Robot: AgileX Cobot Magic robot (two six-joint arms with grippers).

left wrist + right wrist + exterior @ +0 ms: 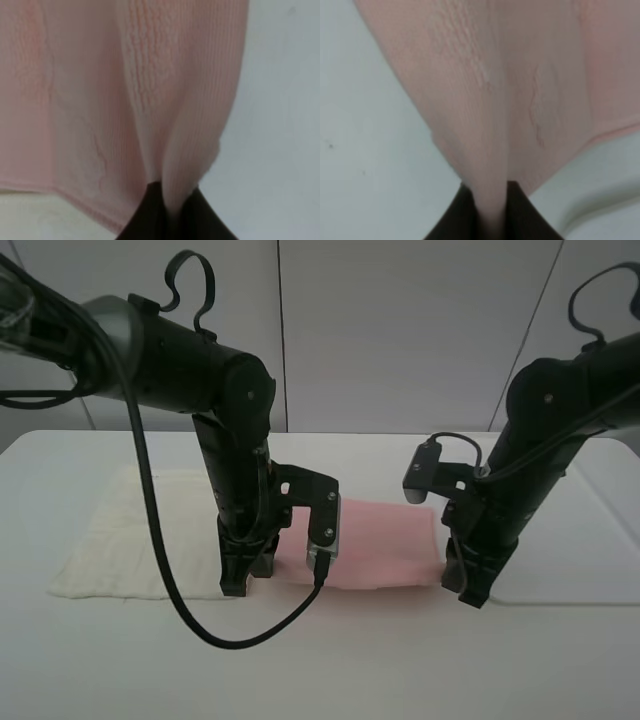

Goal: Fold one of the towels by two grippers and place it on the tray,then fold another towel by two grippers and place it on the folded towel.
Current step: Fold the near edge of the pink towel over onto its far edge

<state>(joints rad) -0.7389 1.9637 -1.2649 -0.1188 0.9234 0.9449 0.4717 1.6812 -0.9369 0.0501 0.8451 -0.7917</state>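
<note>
Now left pincer [248, 577] and right pincer [470, 590] each pinch the near edge of the pink towel [385, 540], open table [400, 670] ahead.

Dark arms [190, 370] [560, 410] — black tools [248, 580] [463, 590] (looped cables [235, 643])

We tag this as a robot lab or test cell. 2 dark robot arms, the left arm [200, 370] and the right arm [560, 410], trail looped black cables [165, 570] over 1 plain white table [400, 670]. Behind them are flat pale wall panels [400, 330] with straight seams. Props laid out on the table: 1 pink towel [385, 540], 1 cream towel [130, 530], 1 white tray [600, 550].
</note>
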